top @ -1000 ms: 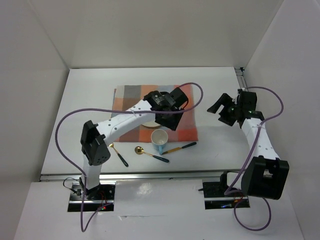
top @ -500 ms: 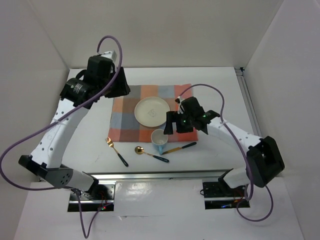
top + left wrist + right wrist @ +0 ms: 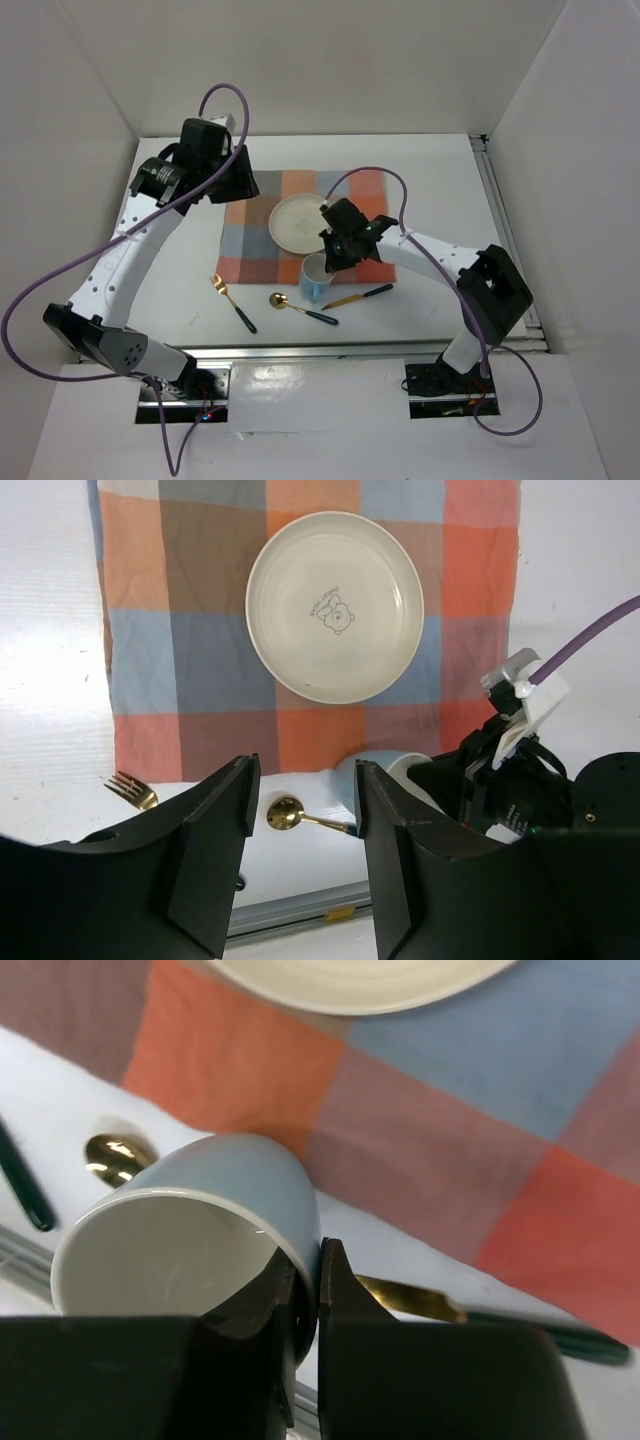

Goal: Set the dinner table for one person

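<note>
On the white dinner table (image 3: 180,250) lies a checked mat (image 3: 355,255) with a cream plate (image 3: 300,222) on it. A pale blue cup (image 3: 314,281) stands just off the mat's near edge. My right gripper (image 3: 334,256) is shut on the cup's rim, one finger inside and one outside (image 3: 335,1290), pinching the cup (image 3: 190,1250) wall. My left gripper (image 3: 228,172) hangs high over the mat's back left corner. It is open and empty (image 3: 305,830), looking down on the plate (image 3: 335,605).
A gold fork (image 3: 232,302), a gold spoon (image 3: 300,307) and a gold knife (image 3: 358,296), all dark-handled, lie on the table in front of the mat. An aluminium rail (image 3: 300,350) runs along the near edge. White walls close the back and sides.
The left arm has swung off the plate to the back left and risen. The right arm has come in from the right side and shut its jaws on the cup's rim.
</note>
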{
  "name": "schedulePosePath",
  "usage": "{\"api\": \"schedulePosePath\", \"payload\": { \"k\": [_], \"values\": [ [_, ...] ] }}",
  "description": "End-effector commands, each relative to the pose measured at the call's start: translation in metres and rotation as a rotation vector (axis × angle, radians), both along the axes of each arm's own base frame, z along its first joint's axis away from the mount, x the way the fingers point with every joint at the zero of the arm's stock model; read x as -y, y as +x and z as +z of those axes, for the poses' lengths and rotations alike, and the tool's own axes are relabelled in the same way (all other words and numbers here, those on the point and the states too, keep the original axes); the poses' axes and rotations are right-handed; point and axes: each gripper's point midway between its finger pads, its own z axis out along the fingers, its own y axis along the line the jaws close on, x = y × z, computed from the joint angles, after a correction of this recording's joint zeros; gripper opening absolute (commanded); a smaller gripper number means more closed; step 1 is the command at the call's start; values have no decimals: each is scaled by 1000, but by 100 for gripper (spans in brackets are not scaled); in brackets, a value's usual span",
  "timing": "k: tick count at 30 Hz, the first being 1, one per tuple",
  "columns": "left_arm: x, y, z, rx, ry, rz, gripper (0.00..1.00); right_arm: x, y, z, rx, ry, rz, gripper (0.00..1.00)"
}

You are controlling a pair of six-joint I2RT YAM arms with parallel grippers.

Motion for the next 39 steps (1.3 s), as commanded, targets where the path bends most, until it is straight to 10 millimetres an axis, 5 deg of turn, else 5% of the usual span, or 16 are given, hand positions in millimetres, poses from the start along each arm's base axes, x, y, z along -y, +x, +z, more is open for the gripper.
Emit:
{"api": "schedulePosePath", "payload": {
  "k": [1, 4, 8, 10, 11, 12, 13, 14, 15, 16, 18, 20, 29, 35, 39],
  "values": [
    [-2, 6, 15, 56, -40, 6, 59, 1, 29, 44, 113, -21, -88, 0],
    [-2, 7, 19, 71, -61, -1, 59, 24, 48, 67, 145, -82, -174, 0],
    [-1, 6, 8, 50, -53, -14, 59, 70, 119, 119, 222, -87, -355, 0],
    [-6, 6, -3, 22, -46, 11, 58, 84, 146, 111, 189, -112, -382, 0],
    [-10, 5, -19, 4, -27, 25, 58, 97, 172, 132, 230, -84, -437, 0],
    [-14, 3, -27, -2, -25, 63, 58, 101, 189, 115, 209, -111, -445, 0],
    [-17, -4, -41, -19, -25, 70, 58, 109, 211, 134, 248, -77, -479, 0],
    [-17, -10, -49, -34, -14, 76, 58, 113, 223, 133, 247, -80, -494, 0],
    [-22, -14, -56, -47, -14, 115, 59, 114, 235, 108, 199, -102, -497, 0],
    [-26, -22, -73, -87, -6, 137, 59, 119, 253, 124, 240, -77, -521, 0],
    [-25, -36, -81, -105, -33, 160, 57, 116, 270, 97, 200, -86, -527, 0],
    [-24, -52, -100, -152, -33, 157, 55, 127, 287, 97, 214, -79, -556, 0],
    [-45, -108, -132, -225, -26, 243, 57, 142, 303, 45, 151, -119, -604, 0],
    [-50, -121, -140, -236, -45, 270, 55, 144, 303, 32, 144, -133, -608, 0],
    [-55, -129, -150, -274, -20, 286, 63, 136, 303, 43, 166, -106, -594, 39]
  ]
}}
